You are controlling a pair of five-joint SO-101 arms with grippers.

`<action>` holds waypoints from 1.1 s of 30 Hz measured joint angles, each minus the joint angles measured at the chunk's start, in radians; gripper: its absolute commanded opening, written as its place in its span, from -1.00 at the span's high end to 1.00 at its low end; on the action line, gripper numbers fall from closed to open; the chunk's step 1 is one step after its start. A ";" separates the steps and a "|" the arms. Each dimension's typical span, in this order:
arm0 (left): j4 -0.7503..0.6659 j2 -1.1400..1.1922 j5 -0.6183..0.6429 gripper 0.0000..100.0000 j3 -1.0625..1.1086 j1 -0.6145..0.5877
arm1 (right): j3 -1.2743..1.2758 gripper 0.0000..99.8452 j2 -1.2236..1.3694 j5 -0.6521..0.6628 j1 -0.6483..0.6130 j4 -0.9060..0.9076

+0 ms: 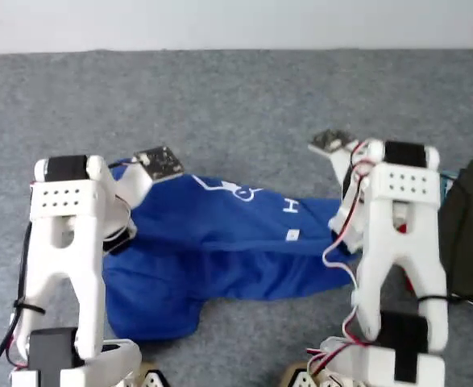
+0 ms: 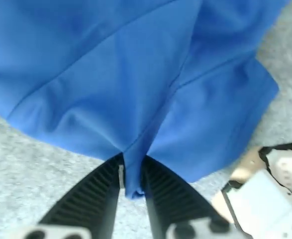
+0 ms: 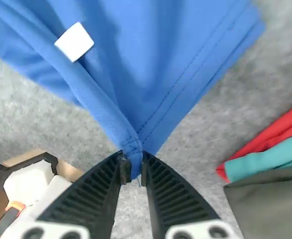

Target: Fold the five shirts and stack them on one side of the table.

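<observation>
**Blue shirt pinched at both ends**

Noted nearest the high camera: two white plastic arms rising from the near table edge, left arm (image 1: 63, 242) and right arm (image 1: 401, 234). Found left gripper (image 2: 131, 172) with black ribbed fingers (image 2: 93, 194) pressed together on a bunched edge of the bright blue fabric shirt (image 2: 136, 74). Found right gripper (image 3: 132, 167) clamped likewise, pinching a stitched hem corner of the same shirt. Logged the shirt (image 1: 220, 250) spread rumpled over the grey felt-like table top (image 1: 236, 105) between the two arms, white print facing up (small white square tag (image 3: 74, 42) towards the right-hand end). Spotted beside the right arm, at the table's right side: a pile of further shirts (image 1: 466, 234), dark olive cloth (image 3: 265, 204) on top, teal (image 3: 265, 159) and red (image 3: 280, 132) edges showing beneath, near the blue one but apart from it. Recorded more grey surface farther back, then a pale wall (image 1: 236, 24) past the far edge.
</observation>
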 measured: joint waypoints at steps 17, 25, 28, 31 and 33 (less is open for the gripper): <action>0.000 -0.201 -0.164 0.97 0.338 -0.043 | 0.316 0.98 -0.123 0.078 0.103 -0.229; 0.000 -0.215 -0.347 0.97 0.407 -0.216 | 0.316 0.98 -0.123 0.114 0.143 -0.229; 0.000 -0.215 -0.396 0.97 0.425 -0.233 | 0.316 0.98 -0.123 0.118 0.157 -0.229; 0.000 -0.215 -0.413 0.97 0.425 -0.236 | 0.316 0.98 -0.123 0.127 0.180 -0.229; 0.000 -0.215 -0.427 0.97 0.425 -0.236 | 0.316 0.98 -0.123 0.138 0.189 -0.229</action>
